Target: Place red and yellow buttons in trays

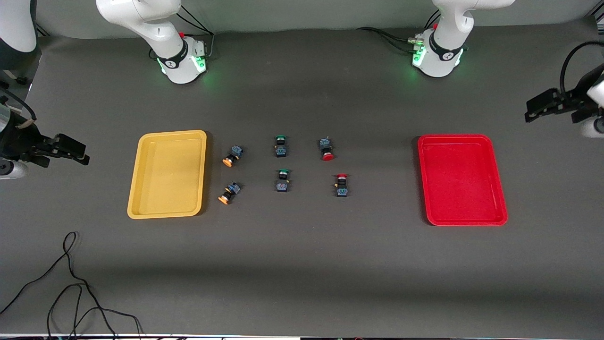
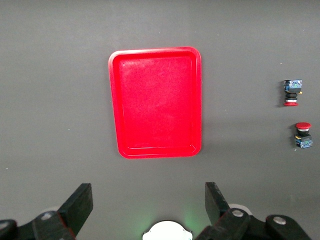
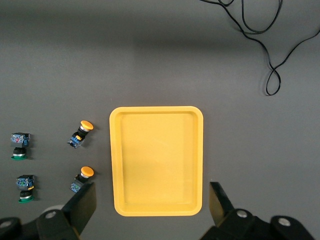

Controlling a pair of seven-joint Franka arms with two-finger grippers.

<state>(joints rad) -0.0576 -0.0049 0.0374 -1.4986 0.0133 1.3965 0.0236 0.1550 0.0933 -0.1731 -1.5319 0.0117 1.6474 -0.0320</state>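
Two yellow-capped buttons [image 1: 232,156] [image 1: 229,192] lie beside the empty yellow tray [image 1: 167,174]. Two red-capped buttons [image 1: 326,148] [image 1: 341,184] lie nearer the empty red tray [image 1: 461,179], with a wide gap between them and it. My right gripper [image 1: 78,150] hangs open and empty over the table's right-arm end, past the yellow tray [image 3: 156,160]; its view shows the yellow buttons [image 3: 82,132] [image 3: 82,177]. My left gripper [image 1: 535,107] hangs open and empty over the left-arm end, past the red tray [image 2: 157,102]; its view shows the red buttons [image 2: 291,92] [image 2: 302,135].
Two green-capped buttons [image 1: 281,145] [image 1: 282,180] lie between the yellow and red pairs. A loose black cable [image 1: 71,283] snakes over the table near the front camera at the right arm's end. Both arm bases [image 1: 181,61] [image 1: 436,56] stand along the table's back edge.
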